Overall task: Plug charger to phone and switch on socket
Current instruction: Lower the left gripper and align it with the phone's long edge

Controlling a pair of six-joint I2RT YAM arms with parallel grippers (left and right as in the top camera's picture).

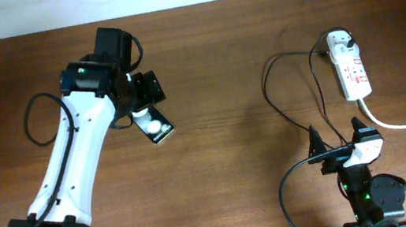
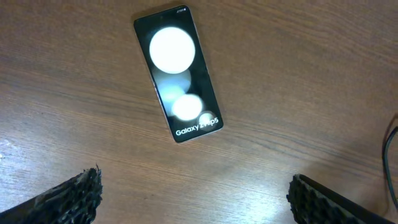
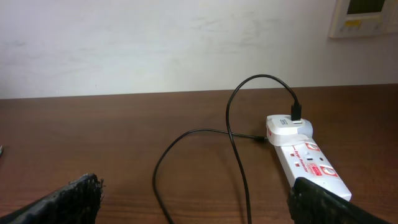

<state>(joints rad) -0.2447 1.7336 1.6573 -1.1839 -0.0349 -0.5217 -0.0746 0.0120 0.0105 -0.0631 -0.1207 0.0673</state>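
Phone (image 2: 178, 73) ahead of L fingers (image 2: 71, 196), centred, not touching.

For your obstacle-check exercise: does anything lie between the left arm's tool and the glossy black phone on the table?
Nothing visible does. The glossy black rectangular phone lies on the brown wooden table, with only bare wood between it and the open left tool.

Wooden table (image 1: 212, 64) carries the phone (image 1: 157, 126) (face up), the white socket (image 1: 353, 68) and the charger (image 1: 266, 89) cable.
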